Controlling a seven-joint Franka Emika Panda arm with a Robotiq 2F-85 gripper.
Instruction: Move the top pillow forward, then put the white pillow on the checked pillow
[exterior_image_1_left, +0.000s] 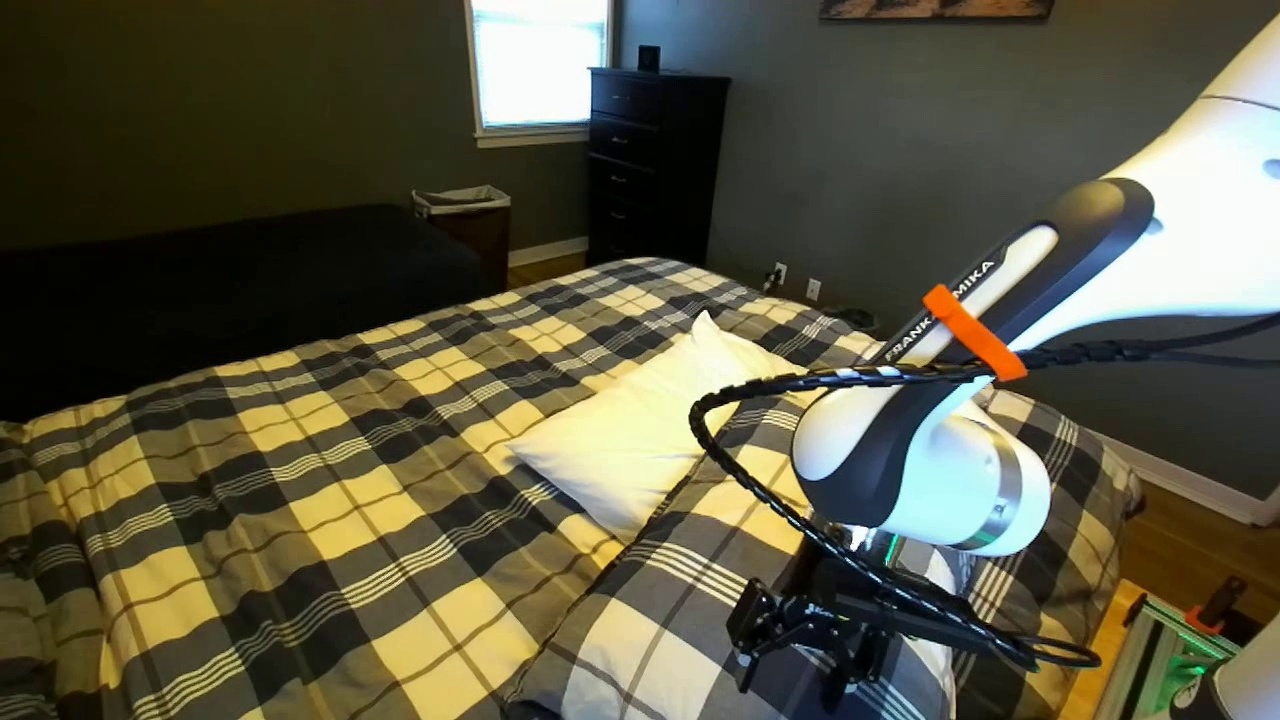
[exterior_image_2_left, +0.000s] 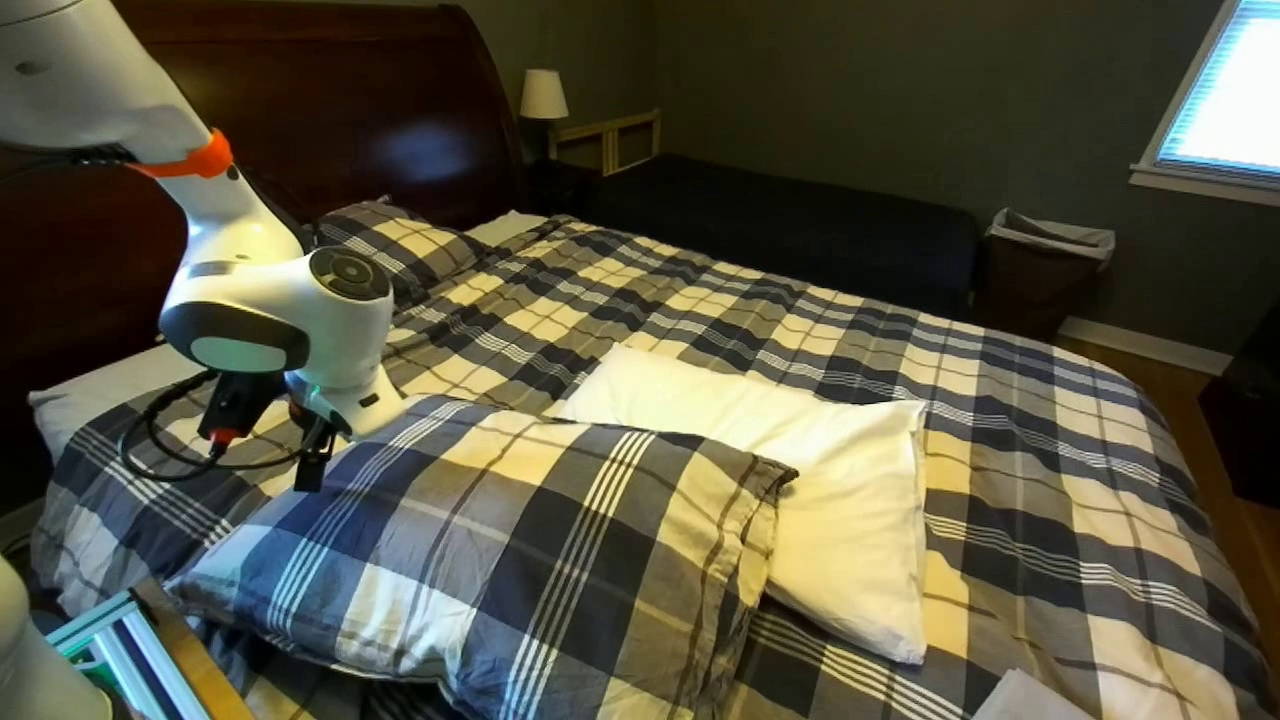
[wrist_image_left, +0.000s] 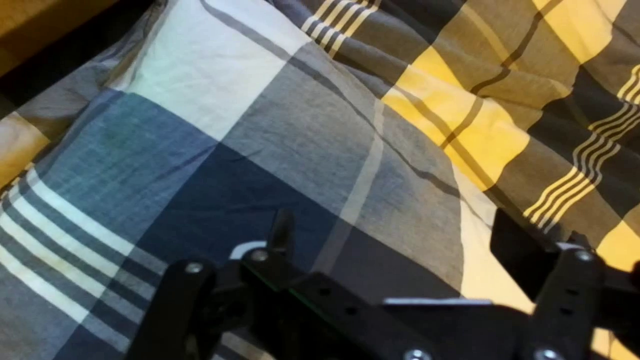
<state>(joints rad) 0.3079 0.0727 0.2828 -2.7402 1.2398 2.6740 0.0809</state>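
In both exterior views, the plaid bedspread (exterior_image_1_left: 330, 460) is lying under the plaid pillow (exterior_image_2_left: 500, 540). That pillow is looking light and squishy, so its thin edge is likely giving a better pinch than its fat middle. The white pillow (exterior_image_2_left: 845, 470), seeming as soft, is poking out beside the plaid pillow. Over the plaid pillow, the claw (wrist_image_left: 392, 231) is hanging empty, fingers standing apart.

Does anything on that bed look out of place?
Yes: the white pillow looks odd, lying well away from the headboard, where pillows usually sit, and apparently tucked partly under a checked pillow.
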